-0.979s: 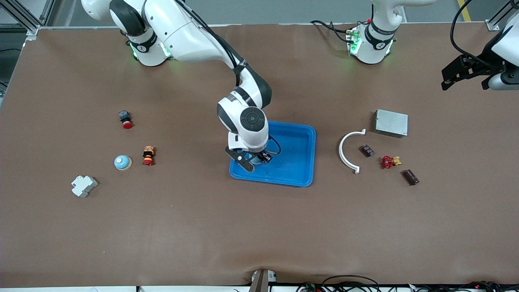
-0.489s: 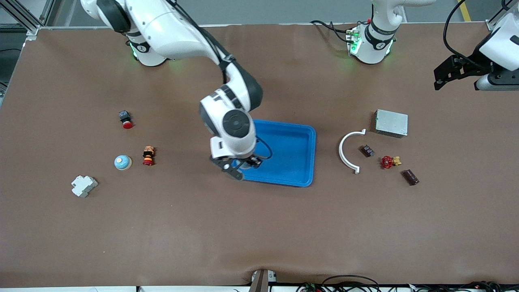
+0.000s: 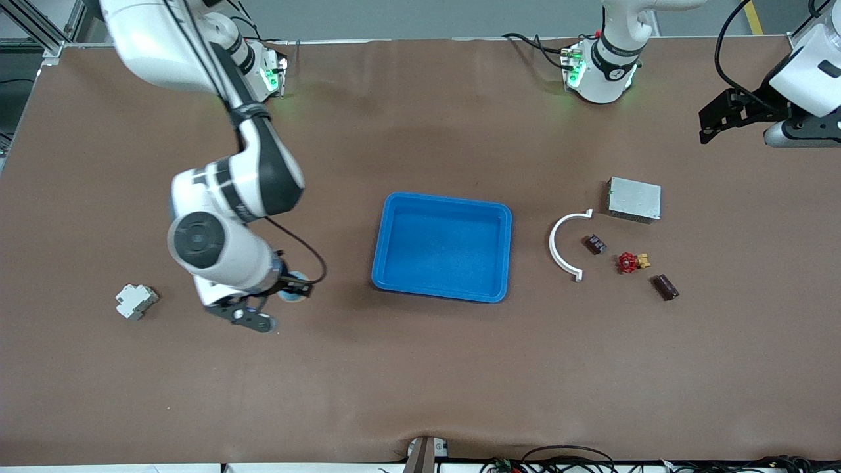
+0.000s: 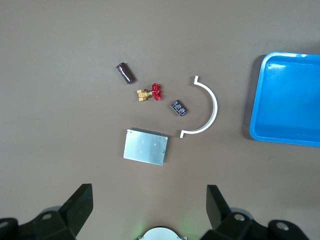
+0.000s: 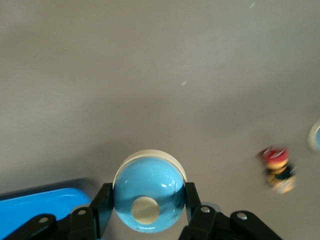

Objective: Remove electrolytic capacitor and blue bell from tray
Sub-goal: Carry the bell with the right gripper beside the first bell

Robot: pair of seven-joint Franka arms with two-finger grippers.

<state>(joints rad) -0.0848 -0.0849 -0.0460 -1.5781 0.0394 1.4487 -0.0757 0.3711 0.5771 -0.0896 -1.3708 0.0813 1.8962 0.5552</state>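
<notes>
- Bell status: blue bell (image 5: 148, 194) is clamped between the right gripper (image 3: 272, 303) fingers, held above bare table toward the right arm's end, well clear of the tray (image 3: 441, 246).
- Tray looks empty in the front view; electrolytic capacitor (image 3: 665, 287) lies on the table toward the left arm's end, near the red valve (image 3: 627, 263). Judged: only the bell's set-down is left.
- Left gripper (image 3: 739, 118) waits with jaws wide apart and nothing between them, up over the table edge at the left arm's end.
- Risk: the bell is a smooth dome pinched at its sides; it could slip out or twist in the grip if the arm swings fast.
- Risk: if released from height it may roll or tip and knock the small red-and-orange part (image 5: 277, 169) nearby.
- Risk: the wrist cable (image 3: 309, 256) loops close to the bell and could snag.
- Hidden: in the front view the right arm covers most of the bell and whatever lies on the table under it.
- Hidden: how high the bell is above the table cannot be told.
- Hard to make out: the pale round thing (image 5: 315, 136) cut off at the right wrist view's edge; the red-and-orange part is blurred.
- White block (image 3: 136, 300) sits nearby, apart from the gripper.
</notes>
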